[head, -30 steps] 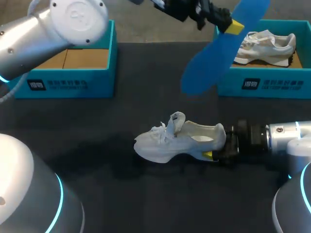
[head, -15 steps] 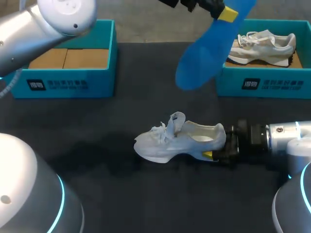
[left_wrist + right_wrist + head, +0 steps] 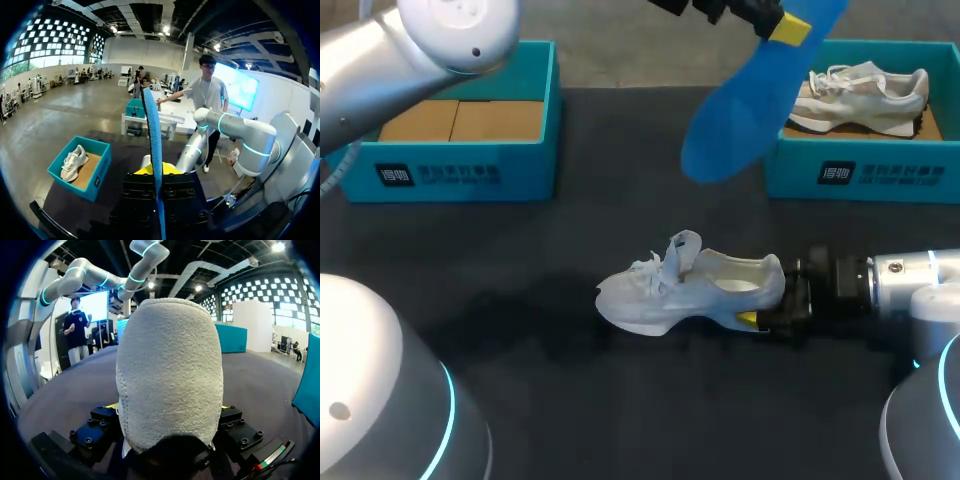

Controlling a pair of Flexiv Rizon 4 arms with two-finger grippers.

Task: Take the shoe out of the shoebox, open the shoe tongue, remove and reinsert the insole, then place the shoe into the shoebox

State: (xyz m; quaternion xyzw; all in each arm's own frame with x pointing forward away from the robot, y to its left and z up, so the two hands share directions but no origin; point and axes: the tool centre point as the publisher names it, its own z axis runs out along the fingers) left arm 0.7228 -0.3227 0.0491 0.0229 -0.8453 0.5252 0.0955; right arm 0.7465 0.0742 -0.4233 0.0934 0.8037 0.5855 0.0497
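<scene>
Head view | left gripper [image 3: 788,27] pinched blue insole [image 3: 740,115] above and beyond the shoe [image 3: 685,290] | right gripper [image 3: 760,306] clamped its heel.

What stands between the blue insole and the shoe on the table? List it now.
Nothing visible. The left claw holds the blue insole in the air; only bare table lies between it and the shoe. The tongue stands up toward the laces, and the right claw grips the heel.
</scene>
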